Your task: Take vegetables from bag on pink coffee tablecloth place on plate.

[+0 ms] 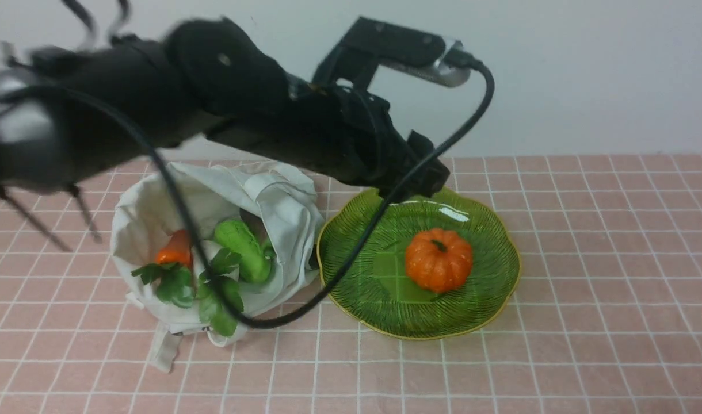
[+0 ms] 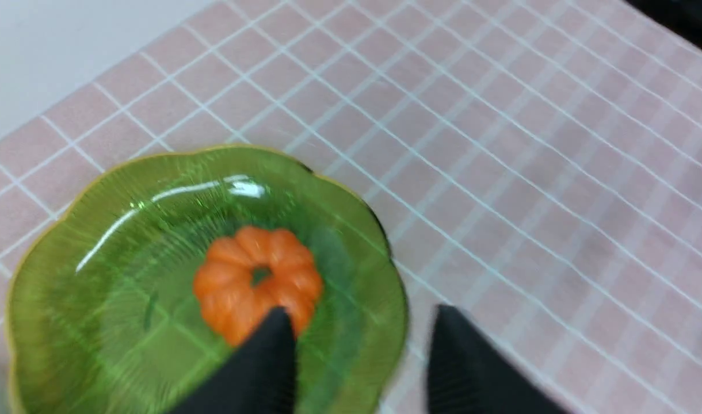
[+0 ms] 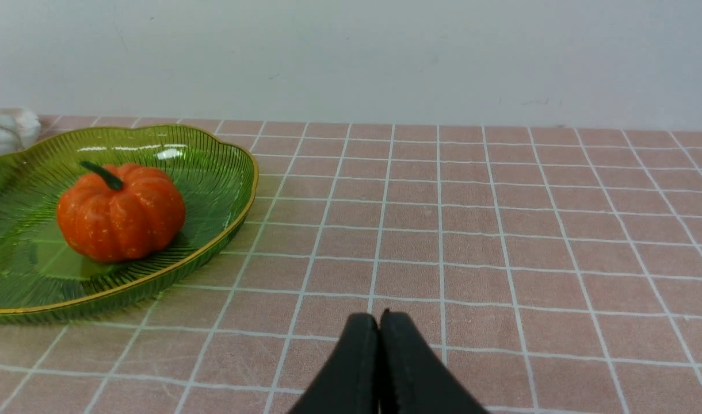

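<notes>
Orange carrot (image 1: pixel 175 248) half-hidden in bag (image 1: pixel 282 201) | left gripper (image 2: pixel 361 315) spread | right gripper (image 3: pixel 380 317) pressed together

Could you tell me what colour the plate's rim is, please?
Yellowish gold, on the plate; clearest in the right wrist view.

One plate (image 1: pixel 500 241) is counted, and one bag (image 1: pixel 282 201). Three vegetables are made out: one pumpkin (image 1: pixel 438 259), one cucumber (image 1: pixel 243 248) and one carrot (image 1: pixel 175 250). Two bunches of green leaves (image 1: pixel 218 287) are counted; whether a further root is joined to the second bunch cannot be told. One pink tablecloth (image 1: pixel 604 241) is seen. One arm (image 1: pixel 213 98) is counted in the front view, with one black cable (image 1: pixel 351 253). Two grippers are counted across the wrist views, the left gripper (image 2: pixel 361 322) and the right gripper (image 3: pixel 380 319), and two fingers are counted on each.
</notes>
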### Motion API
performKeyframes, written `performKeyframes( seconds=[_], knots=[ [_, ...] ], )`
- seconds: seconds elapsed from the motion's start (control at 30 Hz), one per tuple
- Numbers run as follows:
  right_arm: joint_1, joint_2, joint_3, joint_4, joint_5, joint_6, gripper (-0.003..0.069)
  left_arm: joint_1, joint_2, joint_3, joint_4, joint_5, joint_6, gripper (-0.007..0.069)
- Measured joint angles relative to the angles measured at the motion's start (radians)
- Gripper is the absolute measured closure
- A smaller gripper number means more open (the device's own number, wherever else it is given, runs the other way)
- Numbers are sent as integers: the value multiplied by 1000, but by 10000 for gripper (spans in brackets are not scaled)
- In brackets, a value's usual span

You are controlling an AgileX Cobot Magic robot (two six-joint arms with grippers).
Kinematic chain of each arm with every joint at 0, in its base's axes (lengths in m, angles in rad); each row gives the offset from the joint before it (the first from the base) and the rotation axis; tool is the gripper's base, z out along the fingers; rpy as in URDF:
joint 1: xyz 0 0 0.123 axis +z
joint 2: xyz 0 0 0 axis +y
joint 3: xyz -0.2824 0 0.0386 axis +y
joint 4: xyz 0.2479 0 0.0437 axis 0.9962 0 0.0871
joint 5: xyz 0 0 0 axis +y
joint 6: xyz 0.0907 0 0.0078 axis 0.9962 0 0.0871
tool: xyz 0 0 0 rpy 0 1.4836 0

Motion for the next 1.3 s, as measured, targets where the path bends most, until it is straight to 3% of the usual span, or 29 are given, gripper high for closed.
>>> performKeyframes(
  seconds=[0.03, 0.17, 0.37, 0.57, 0.77, 1.3],
  knots=[
    [0, 0, 0, 0, 0, 0, 673, 20, -61, 0, 20, 53, -12, 505],
    [0, 0, 0, 0, 0, 0, 673, 79, -255, 19, 81, 209, -62, 608],
    [0, 0, 0, 0, 0, 0, 673, 105, -572, 202, 93, 208, -85, 629],
    [0, 0, 0, 0, 0, 0, 673, 105, -1072, 740, 73, -308, -103, 629],
    [0, 0, 0, 0, 0, 0, 673, 105, -1453, 1031, 54, -546, -137, 629],
    [0, 0, 0, 0, 1, 0, 673, 105, -1463, 1132, 49, -441, -150, 629]
  ],
)
